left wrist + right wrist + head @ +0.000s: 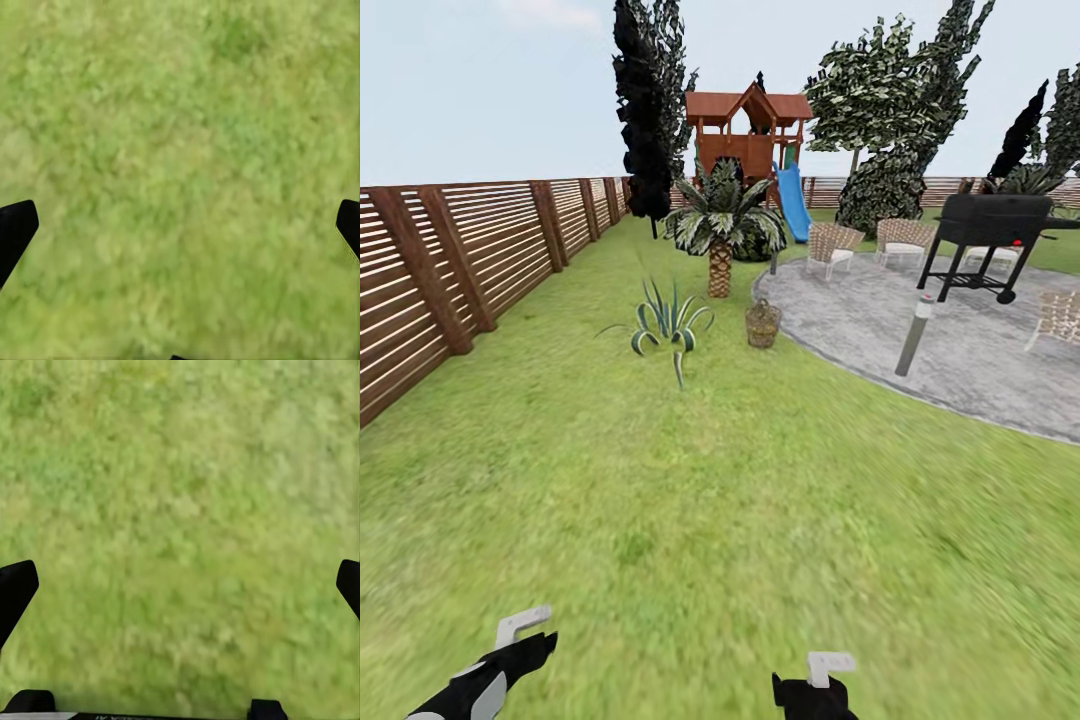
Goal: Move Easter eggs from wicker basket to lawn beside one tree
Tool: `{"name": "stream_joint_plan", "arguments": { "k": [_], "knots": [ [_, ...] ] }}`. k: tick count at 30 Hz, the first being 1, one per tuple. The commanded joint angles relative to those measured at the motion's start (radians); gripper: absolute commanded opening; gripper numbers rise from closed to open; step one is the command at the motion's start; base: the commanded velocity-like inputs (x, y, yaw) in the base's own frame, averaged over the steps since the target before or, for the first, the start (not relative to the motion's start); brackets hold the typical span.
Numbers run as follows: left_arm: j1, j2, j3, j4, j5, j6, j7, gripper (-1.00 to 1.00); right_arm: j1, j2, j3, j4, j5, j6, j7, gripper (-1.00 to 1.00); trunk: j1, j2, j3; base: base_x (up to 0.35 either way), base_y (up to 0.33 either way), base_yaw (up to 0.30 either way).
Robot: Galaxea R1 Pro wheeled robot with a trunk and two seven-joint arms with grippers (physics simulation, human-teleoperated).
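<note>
The wicker basket (763, 324) stands far ahead on the lawn (690, 520), at the edge of the paved patio. At this distance I cannot make out the Easter eggs inside it. A tree (868, 95) with a pale slender trunk and a dense grey-green crown rises at the back, beyond the patio. My two arms reach in at the bottom of the head view, the left arm (490, 672) and the right arm (815, 692). Both wrist views look down on bare grass. The left gripper (180, 225) and the right gripper (180, 585) are open, with nothing between their fingers.
A slatted wooden fence (450, 250) runs along the left. A small palm (720, 225) and a spiky plant (668, 322) stand left of the basket. On the grey patio (960, 350) are a bollard (916, 335), a black grill (990, 235) and wicker chairs (830, 248).
</note>
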Motion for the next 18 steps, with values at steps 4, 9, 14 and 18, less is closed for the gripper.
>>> {"name": "stream_joint_plan", "arguments": {
  "k": [4, 9, 14, 18],
  "knots": [
    [-0.001, 0.0, 0.007, 0.001, -0.003, -0.002, -0.005, 1.0, 0.0, -0.001, 0.005, -0.001, -0.009, 0.004, -0.005, 1.0, 0.001, -0.002, -0.002, 0.29, 0.0, 0.0],
    [-0.001, 0.0, 0.007, 0.001, -0.003, -0.003, -0.005, 1.0, 0.0, -0.001, 0.005, -0.001, -0.009, 0.003, -0.005, 1.0, 0.001, -0.002, -0.002, 0.29, 0.0, 0.0],
    [-0.001, 0.0, 0.007, 0.001, -0.003, -0.002, -0.005, 1.0, 0.0, -0.001, 0.005, -0.001, -0.009, 0.004, -0.005, 1.0, 0.001, -0.002, -0.002, 0.29, 0.0, 0.0],
    [-0.001, 0.0, 0.007, 0.001, -0.003, -0.002, -0.005, 1.0, 0.0, -0.001, 0.006, 0.0, -0.009, 0.003, -0.005, 1.0, 0.001, -0.002, -0.002, 0.29, 0.0, 0.0]
  ]
}}
